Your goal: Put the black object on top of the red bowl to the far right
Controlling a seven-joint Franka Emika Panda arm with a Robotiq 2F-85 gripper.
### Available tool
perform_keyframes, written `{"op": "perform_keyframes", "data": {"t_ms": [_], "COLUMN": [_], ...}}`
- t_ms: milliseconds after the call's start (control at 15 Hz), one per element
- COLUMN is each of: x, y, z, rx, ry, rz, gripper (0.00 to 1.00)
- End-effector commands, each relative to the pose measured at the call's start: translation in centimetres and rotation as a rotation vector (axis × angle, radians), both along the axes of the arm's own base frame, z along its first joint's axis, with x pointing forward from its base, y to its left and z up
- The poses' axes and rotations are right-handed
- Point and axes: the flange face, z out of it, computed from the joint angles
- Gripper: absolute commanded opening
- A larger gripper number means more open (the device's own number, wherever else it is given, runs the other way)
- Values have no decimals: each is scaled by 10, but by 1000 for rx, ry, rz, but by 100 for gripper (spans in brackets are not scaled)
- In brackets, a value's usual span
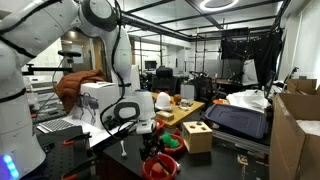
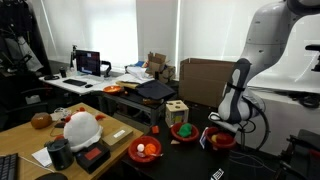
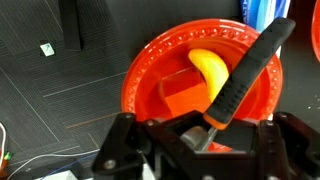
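Note:
In the wrist view a red bowl point(image 3: 150, 70) lies right under my gripper point(image 3: 200, 135). It holds a yellow piece point(image 3: 205, 68) and an orange block point(image 3: 180, 98). My gripper is shut on the lower end of the black object point(image 3: 250, 65), which here shows as a long black handle with an orange collar, slanting up across the bowl. In both exterior views the gripper point(image 1: 148, 135) point(image 2: 219, 127) hangs just above this red bowl point(image 1: 160, 167) point(image 2: 224, 141). The black object is too small to make out there.
A wooden block with holes point(image 2: 176, 111) point(image 1: 197, 136) stands nearby. Two more red bowls point(image 2: 145, 150) point(image 2: 185, 130) sit on the black table. A white rounded thing point(image 2: 80, 128), cardboard boxes point(image 2: 205, 80) and a black case point(image 1: 238, 120) surround the area.

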Motion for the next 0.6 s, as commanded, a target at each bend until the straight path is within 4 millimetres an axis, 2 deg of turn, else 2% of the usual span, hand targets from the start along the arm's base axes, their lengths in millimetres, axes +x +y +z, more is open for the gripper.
{"op": "perform_keyframes", "data": {"t_ms": [0, 533], "x": [-11, -14], "y": [-4, -5], "z": [10, 9], "rx": [10, -8], "ry": [-9, -6], "rz": [-20, -23], "gripper": [0, 0]}}
